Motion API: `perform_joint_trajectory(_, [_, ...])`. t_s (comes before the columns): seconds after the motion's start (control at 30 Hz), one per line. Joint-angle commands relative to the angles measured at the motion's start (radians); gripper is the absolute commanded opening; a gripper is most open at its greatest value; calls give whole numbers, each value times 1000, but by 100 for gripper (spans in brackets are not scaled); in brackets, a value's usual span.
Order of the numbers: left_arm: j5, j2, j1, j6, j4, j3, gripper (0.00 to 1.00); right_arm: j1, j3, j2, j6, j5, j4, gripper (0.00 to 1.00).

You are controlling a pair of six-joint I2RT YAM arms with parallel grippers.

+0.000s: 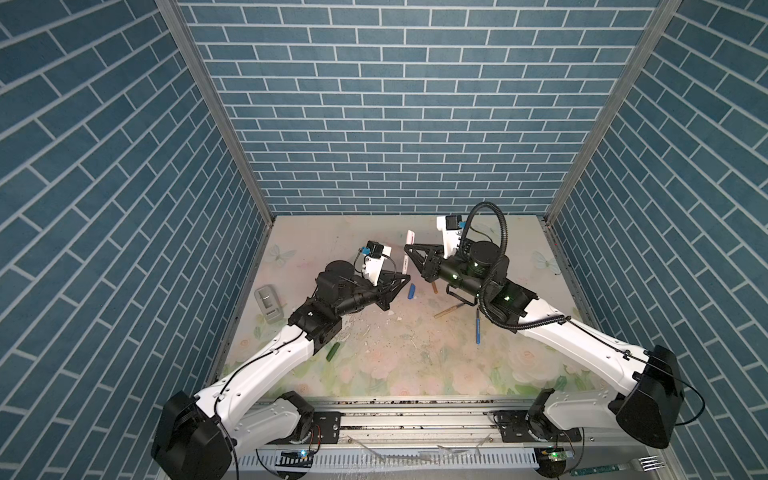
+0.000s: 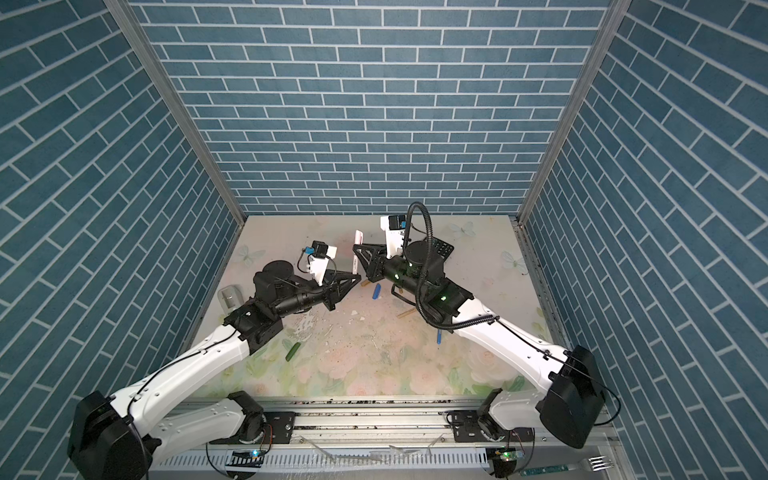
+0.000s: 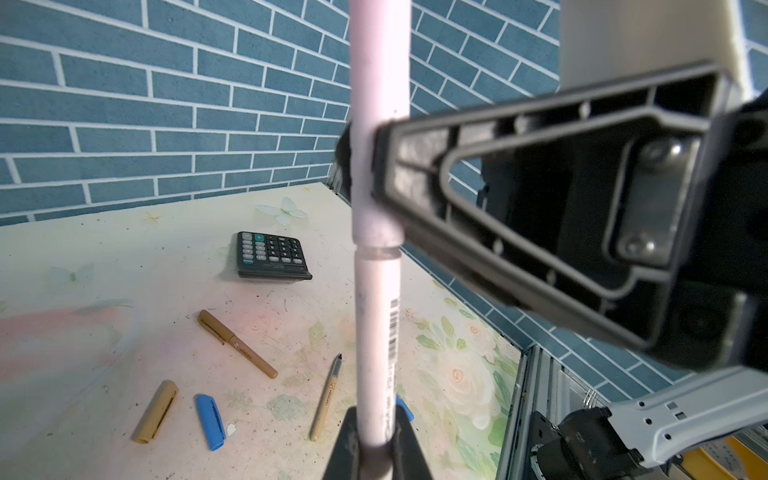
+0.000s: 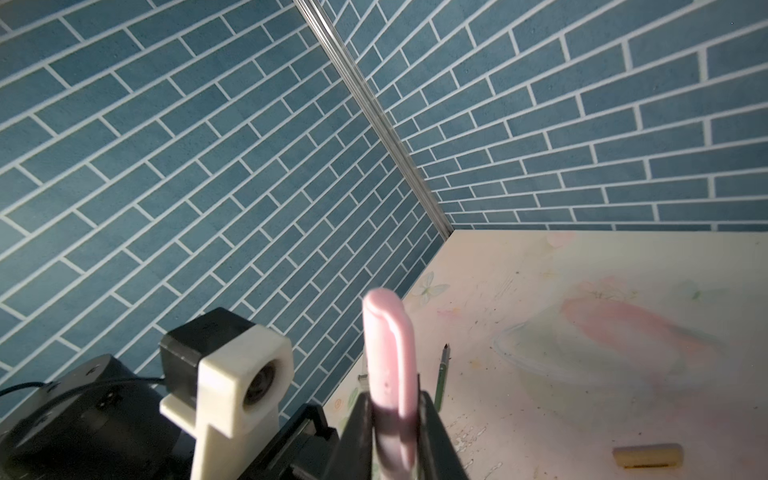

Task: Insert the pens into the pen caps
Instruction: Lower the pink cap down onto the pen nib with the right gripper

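Both arms meet above the middle of the counter (image 1: 374, 374), a bit toward its back edge. The left gripper (image 3: 374, 440) has its jaws clamped on the lower end of the white-pink pen (image 3: 376, 332), which stands pretty much upright. The pink cap (image 3: 380, 83) is already on the pen's top end, and the left wrist view shows the seam where cap meets barrel. The right gripper (image 4: 392, 415) has its jaws snug against that cap on both sides, with the rounded end poking out past them.

The rest of the stuff is down on the counter:
- The blue cap (image 1: 412, 291) lies around the centre, right below the grippers, with the tan cap (image 3: 157, 411) just beside it.
- The tan pen (image 3: 326, 399) is near them, dark tip bare.
- The brown pen (image 3: 237, 343) looks capped.
- The blue pen (image 1: 478, 328) is toward the right edge, partly under the right arm.
- The green cap (image 1: 333, 351) is toward the left edge, by the left arm.
- The green pen (image 4: 442, 374), tip bare, only shows in the right wrist view.
- A calculator (image 3: 270, 255) sits toward the back right corner.
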Motion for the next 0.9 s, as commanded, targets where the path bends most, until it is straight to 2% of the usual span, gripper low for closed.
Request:
perform_joint_trajectory(0.0, [-34, -45, 7, 0, 113, -4, 0, 27, -62, 27, 45, -45, -27, 24])
perform_joint_trajectory(0.3, [-31, -36, 6, 3, 114, -5, 0, 51, -111, -20, 45, -42, -34, 31])
perform_joint_trajectory(0.47, [-32, -30, 7, 9, 109, -3, 0, 48, -102, -124, -15, 13, -160, 35])
perform_joint_trajectory(0.67, [-17, -17, 7, 20, 103, 4, 0, 19, -11, -199, -103, 71, -354, 39])
perform_joint_trajectory(0.87, [2, -8, 5, 22, 98, 12, 0, -31, 229, -109, -206, 29, -533, 42])
